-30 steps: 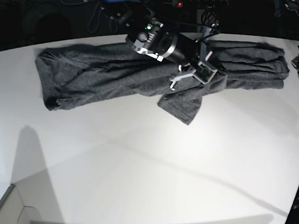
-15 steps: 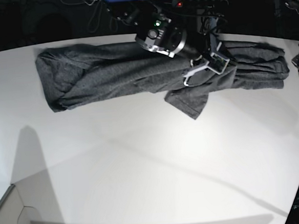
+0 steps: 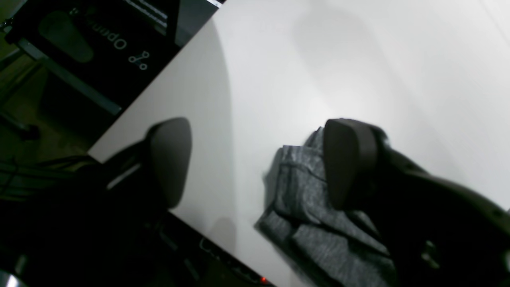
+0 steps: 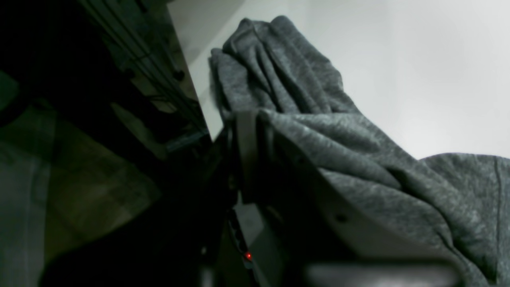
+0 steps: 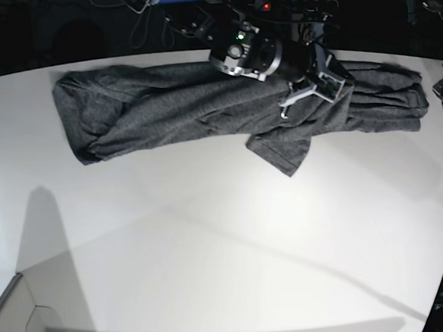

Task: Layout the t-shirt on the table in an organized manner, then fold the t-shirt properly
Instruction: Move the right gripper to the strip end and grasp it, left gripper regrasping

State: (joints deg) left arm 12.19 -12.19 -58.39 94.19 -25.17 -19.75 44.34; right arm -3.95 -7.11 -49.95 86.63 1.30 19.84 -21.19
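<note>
The large heather dark-grey knit t-shirt (image 5: 202,103) lies bunched in a long wrinkled band along the far side of the big smooth matte white worktop (image 5: 227,241), one flap hanging out toward the near side around its middle and its right end piled in folds close to the worktop's edge. The right pincer (image 5: 307,91) is raised well above the worktop over the right part of the band and is closed; in the right wrist view grey cloth drapes over the finger, so it appears to be pinching a fold of the shirt, though the exact contact is hidden. The left pincer (image 3: 255,159) hovers with its jaws spread wide just beside the shirt's end, one dark pad (image 3: 350,159) over the cloth and the other over bare worktop, holding nothing. The step in hand looks like spreading the garment flat before any fold. To do it well, the right pincer should keep its pinch on one layer only and draw the cloth toward the open near side without dragging the whole bundle along. The left pincer should settle on a hemmed edge at the end, not a thick wad, so the two can pull apart evenly. The risk is cloth slipping off the far edge.
</note>
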